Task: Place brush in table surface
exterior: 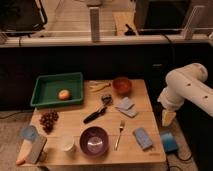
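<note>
The brush [96, 114] lies flat on the table surface [145, 107] near its middle. Its black handle runs diagonally and its round pale head [106, 99] points toward the far side. My gripper [168, 118] hangs pointing down off the table's right edge, well to the right of the brush. It holds nothing and appears open. The white arm [187, 90] rises above it at the right.
On the table are a green tray [40, 95] holding an orange fruit [63, 94], a brown bowl [121, 85], grey-blue cloths [126, 106], a fork [120, 134], a purple bowl [94, 141], grapes [48, 120], a white cup [67, 143] and a blue sponge [143, 138]. A blue object [169, 142] sits below the gripper.
</note>
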Controlling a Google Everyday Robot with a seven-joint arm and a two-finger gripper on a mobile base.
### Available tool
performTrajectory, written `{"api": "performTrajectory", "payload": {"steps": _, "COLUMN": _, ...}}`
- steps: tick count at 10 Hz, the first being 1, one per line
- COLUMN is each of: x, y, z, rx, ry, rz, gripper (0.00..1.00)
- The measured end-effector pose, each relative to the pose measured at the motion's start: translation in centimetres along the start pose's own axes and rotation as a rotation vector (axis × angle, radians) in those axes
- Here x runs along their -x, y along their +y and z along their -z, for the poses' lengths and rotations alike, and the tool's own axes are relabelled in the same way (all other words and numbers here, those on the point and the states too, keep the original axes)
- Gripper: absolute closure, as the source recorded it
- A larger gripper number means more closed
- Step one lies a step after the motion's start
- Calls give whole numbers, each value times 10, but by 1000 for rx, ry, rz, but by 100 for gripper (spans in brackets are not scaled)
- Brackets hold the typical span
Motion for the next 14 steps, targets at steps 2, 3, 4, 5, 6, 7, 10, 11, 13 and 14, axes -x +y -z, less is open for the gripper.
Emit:
{"api": "performTrajectory", "payload": {"steps": 2, "x": 4, "y": -1, "z": -1, "rx": -8, "ry": 8, "rz": 20, "gripper": 20}}
{"api": "performTrajectory", "payload": {"steps": 3, "x": 17, "y": -2, "z": -3, "rx": -15, "ry": 11, "rz": 54, "gripper": 20}}
{"api": "performTrajectory", "payload": {"steps": 4, "x": 33, "y": -3, "z": -3, "rx": -22, "ry": 16, "rz": 85, "gripper": 20}}
{"api": "performTrajectory", "payload": {"steps": 5, "x": 41, "y": -4, "z": -4, "rx": -26, "ry": 18, "rz": 99, "gripper": 20}}
{"api": "performTrajectory", "payload": {"steps": 6, "x": 44, "y": -4, "z": -4, "rx": -29, "ry": 22, "rz": 110, "gripper": 20}}
{"api": "performTrajectory", "payload": {"steps": 7, "x": 46, "y": -5, "z": -5, "rx": -33, "ry": 27, "rz": 135, "gripper": 20}}
{"api": "performTrajectory", "payload": {"steps": 10, "x": 67, "y": -6, "z": -5, "rx": -42, "ry": 38, "rz": 205, "gripper": 20}}
{"api": "performTrajectory", "payload": {"steps": 11, "x": 82, "y": -7, "z": -5, "rx": -45, "ry": 44, "rz": 236, "gripper": 20}}
{"api": "performTrajectory", "payload": {"steps": 13, "x": 95, "y": -8, "z": -6, "rx": -54, "ry": 56, "rz": 281, "gripper": 20}}
{"api": "performTrajectory", "payload": {"steps": 14, "x": 99, "y": -8, "z": -7, "rx": -59, "ry": 64, "rz": 306, "gripper": 20}}
